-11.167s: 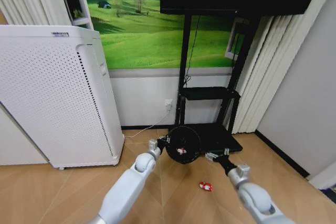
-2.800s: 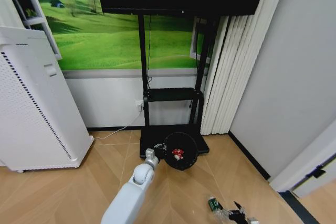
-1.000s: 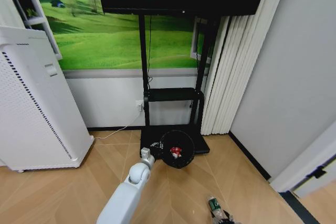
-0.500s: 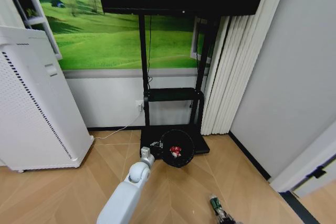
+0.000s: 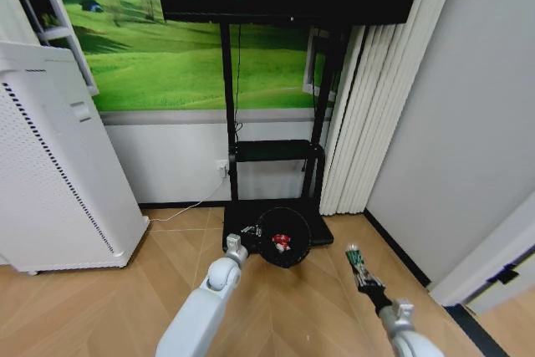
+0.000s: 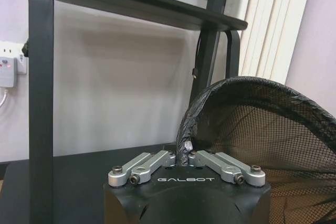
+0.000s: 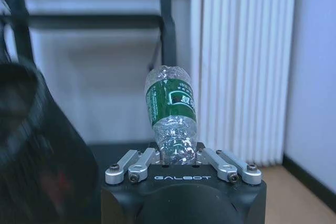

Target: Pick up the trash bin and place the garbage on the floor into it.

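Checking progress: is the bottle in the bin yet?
Not yet: the right pincer holds the bottle beside the bin, which the left pincer grips by its rim.

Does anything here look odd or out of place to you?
Mildly. The bin hangs in the air tipped on its side, pinched at the rim by the left gripper, with a red-and-white wrapper inside. The right gripper holds a crumpled bottle up beside it.
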{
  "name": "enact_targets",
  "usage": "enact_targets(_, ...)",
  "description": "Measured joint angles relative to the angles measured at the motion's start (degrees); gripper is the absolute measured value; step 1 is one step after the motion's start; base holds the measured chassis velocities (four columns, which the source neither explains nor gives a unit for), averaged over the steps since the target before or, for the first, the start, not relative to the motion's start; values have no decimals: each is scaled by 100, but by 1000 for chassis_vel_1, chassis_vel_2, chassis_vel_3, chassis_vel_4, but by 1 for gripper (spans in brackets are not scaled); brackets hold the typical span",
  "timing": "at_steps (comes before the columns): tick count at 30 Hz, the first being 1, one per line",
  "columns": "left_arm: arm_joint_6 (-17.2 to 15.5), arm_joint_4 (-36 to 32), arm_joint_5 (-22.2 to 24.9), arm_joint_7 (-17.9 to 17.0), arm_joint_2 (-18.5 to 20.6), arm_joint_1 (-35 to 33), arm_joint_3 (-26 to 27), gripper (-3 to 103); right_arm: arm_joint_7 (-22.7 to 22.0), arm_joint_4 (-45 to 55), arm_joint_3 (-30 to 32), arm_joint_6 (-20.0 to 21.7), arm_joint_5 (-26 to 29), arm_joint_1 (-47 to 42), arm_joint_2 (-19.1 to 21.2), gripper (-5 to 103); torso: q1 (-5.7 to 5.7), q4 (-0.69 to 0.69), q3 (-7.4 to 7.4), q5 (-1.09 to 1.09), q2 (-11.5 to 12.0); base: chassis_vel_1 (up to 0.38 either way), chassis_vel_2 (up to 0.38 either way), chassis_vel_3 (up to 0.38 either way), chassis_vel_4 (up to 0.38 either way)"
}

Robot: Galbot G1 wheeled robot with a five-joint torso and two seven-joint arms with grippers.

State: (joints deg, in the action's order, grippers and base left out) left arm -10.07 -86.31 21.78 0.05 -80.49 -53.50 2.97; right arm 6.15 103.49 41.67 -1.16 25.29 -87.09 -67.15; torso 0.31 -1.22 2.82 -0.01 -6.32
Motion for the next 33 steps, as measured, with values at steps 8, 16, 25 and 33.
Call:
enact_targets(8, 4, 120, -162, -11, -165, -50, -140, 4, 114, 1079, -271, 238, -133, -122, 18, 25, 0, -1, 0, 1, 0, 0, 0, 0, 0)
enact_targets(16, 22, 241, -251, -55, -337, -33, -341, 4, 266, 1161, -601, 284, -377, 21, 98, 25, 0, -1, 0, 1, 0, 0, 0, 0, 0)
enact_targets(25, 69, 447, -437, -45, -570, 14, -409, 4, 352, 1058, -918, 225, -836, 13, 330, 22, 0, -2, 0, 2, 0, 0, 0, 0, 0)
enact_targets(33, 77, 456, -543, -54, -627, -16, -411, 4, 376, 917, -1029, 44, -1020, -21, 403, 52, 0, -1, 0, 1, 0, 0, 0, 0, 0)
